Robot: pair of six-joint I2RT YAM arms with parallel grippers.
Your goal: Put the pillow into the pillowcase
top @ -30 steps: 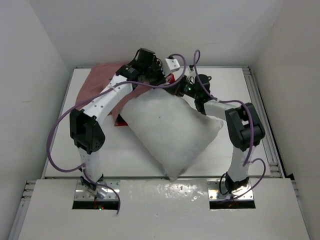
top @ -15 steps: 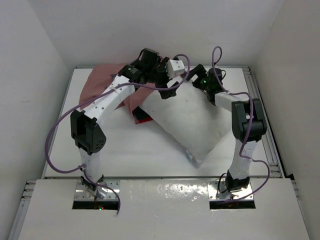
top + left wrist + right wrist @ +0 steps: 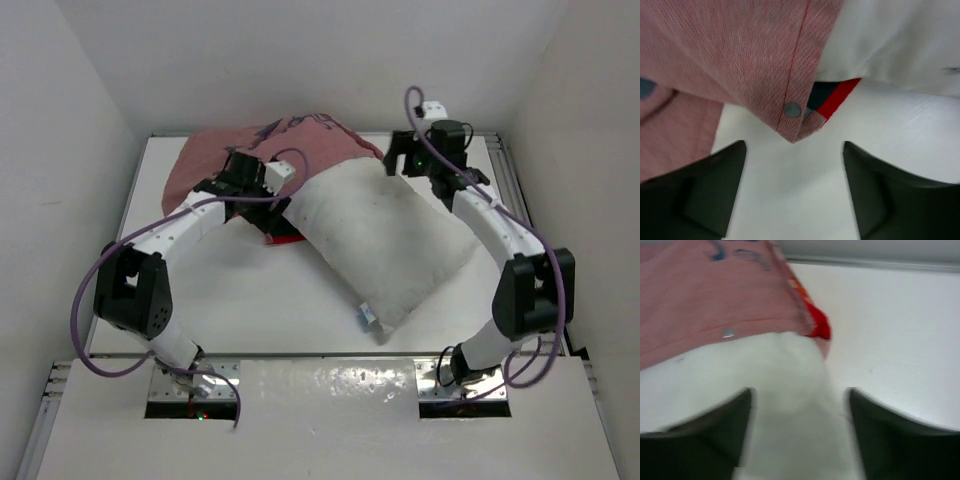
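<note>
The white pillow [image 3: 390, 245] lies slanted across the table, its far-left end tucked under the dull pink pillowcase [image 3: 270, 150] at the back. My left gripper [image 3: 268, 200] hovers open over bare table just short of the pillowcase's corner [image 3: 790, 112], which has a metal snap and shows red lining; nothing is between its fingers [image 3: 710, 190]. My right gripper [image 3: 398, 165] is open above the pillow's upper right edge. In the right wrist view the pillow [image 3: 790, 405] fills the gap under the spread fingers [image 3: 890, 435], and the pillowcase's hem [image 3: 715, 305] lies just ahead.
White walls close in the table [image 3: 250, 300] on three sides, with a metal rail [image 3: 530, 230] along the right edge. A small label [image 3: 367, 318] sticks out at the pillow's near corner. Purple cables loop off both arms.
Both grippers have opened and let go. The pillow slid toward the right, the pillowcase now drapes over its far end, and both arms pulled apart to either side.
</note>
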